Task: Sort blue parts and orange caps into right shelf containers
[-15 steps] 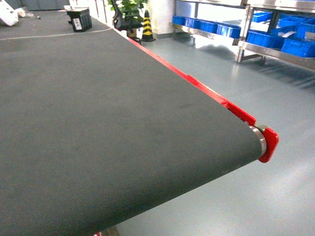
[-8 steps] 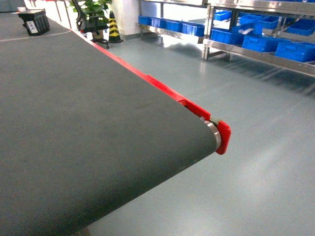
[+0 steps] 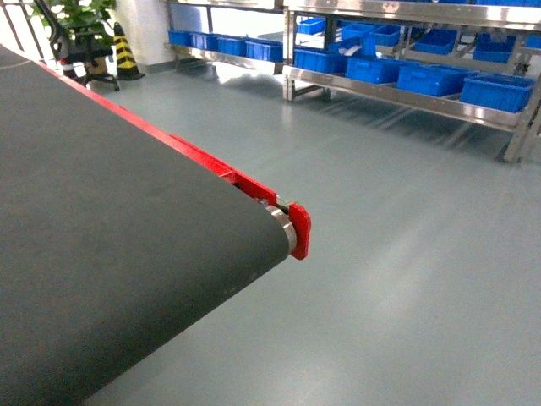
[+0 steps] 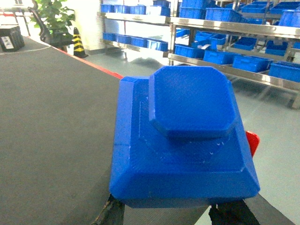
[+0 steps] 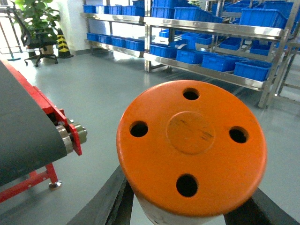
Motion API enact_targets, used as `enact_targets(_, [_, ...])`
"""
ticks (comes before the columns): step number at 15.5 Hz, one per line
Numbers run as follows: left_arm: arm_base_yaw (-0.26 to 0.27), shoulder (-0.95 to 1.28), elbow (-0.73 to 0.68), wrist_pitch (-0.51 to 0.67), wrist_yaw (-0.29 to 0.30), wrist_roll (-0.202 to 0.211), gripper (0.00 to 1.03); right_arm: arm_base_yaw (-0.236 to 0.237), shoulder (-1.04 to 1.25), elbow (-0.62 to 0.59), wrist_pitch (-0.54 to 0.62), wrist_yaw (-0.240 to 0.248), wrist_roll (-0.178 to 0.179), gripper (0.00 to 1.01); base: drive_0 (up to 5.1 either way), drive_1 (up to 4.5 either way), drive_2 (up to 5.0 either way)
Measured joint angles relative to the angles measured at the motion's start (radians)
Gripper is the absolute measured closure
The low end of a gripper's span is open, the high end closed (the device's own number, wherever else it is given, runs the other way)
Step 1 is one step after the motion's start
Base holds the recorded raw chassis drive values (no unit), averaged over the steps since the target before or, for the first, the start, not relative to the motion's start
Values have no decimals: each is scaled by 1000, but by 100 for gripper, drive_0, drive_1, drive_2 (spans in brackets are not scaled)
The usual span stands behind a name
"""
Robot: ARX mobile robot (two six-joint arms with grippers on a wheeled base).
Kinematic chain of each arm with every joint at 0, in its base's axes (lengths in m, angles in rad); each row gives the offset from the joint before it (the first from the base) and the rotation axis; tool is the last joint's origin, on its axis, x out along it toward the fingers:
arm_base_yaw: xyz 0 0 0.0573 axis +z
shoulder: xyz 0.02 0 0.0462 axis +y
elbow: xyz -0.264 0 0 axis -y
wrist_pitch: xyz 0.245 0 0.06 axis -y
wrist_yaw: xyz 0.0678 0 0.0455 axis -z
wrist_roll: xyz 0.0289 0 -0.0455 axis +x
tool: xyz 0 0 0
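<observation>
My left gripper (image 4: 169, 212) is shut on a blue part (image 4: 183, 140), a chunky block with a raised octagonal top, which it holds above the belt's edge. Only the tips of its dark fingers (image 4: 111, 212) show under the block. My right gripper (image 5: 187, 213) is shut on an orange cap (image 5: 192, 145), a round disc with several holes on a white body, which it carries over the floor. The steel shelf (image 3: 406, 95) stands at the back right with blue containers (image 3: 431, 78) in rows. It also shows as the shelf (image 5: 211, 28) behind the cap. Neither gripper appears in the head view.
The dark conveyor belt (image 3: 110, 254) fills the left, ending at a red end guard (image 3: 300, 230). Grey floor (image 3: 406, 254) lies between belt and shelf. A striped cone (image 3: 124, 52) and an office chair with a plant (image 3: 80, 38) stand far left.
The head view has swung to the right. The belt's end has slid left in the picture, and the shelf with its blue containers has come further into view.
</observation>
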Motion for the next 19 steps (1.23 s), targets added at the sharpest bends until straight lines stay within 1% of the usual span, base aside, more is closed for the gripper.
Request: enact_targets(19, [0,0,0,0,0,0,62,0,0,0,0,0,0,57,-164,-164,-164])
